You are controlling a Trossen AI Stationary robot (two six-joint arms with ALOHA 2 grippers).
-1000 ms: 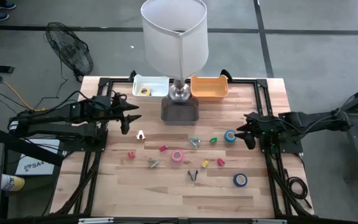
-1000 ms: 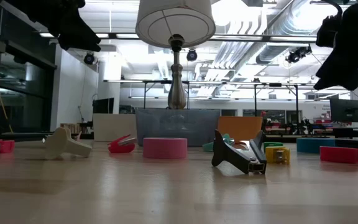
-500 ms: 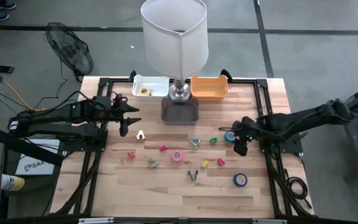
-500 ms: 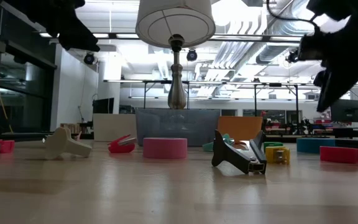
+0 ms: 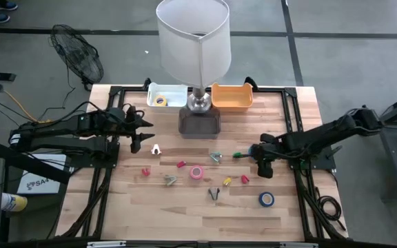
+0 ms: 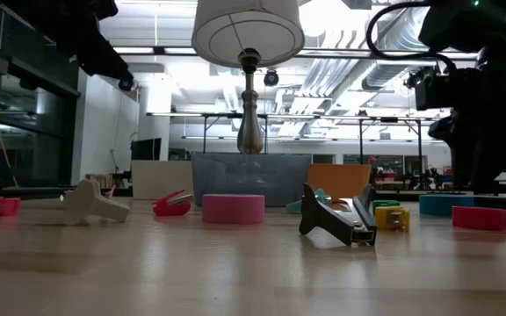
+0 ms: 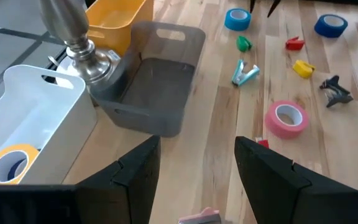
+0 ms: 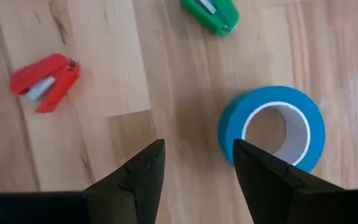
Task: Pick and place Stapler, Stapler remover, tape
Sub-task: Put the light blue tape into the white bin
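My right gripper hangs open, pointing steeply down, just above a light blue tape roll that lies flat on the table; the roll sits beside its fingers, not between them. A green stapler and a red stapler lie close by. A pink tape roll, a dark blue tape roll and a black staple remover rest on the tabletop. A yellow tape roll lies in the white bin. My left gripper waits open above the table's left side.
A lamp stands at the far middle between the white bin and an orange bin, with a grey bin in front of it. More small staplers and removers lie scattered mid-table. Bare wood lies along the near edge.
My right gripper has come down, tipping from a slant to steeply downward, and now stands over the light blue tape roll. Its fingers have kept the same gap. No object has moved.
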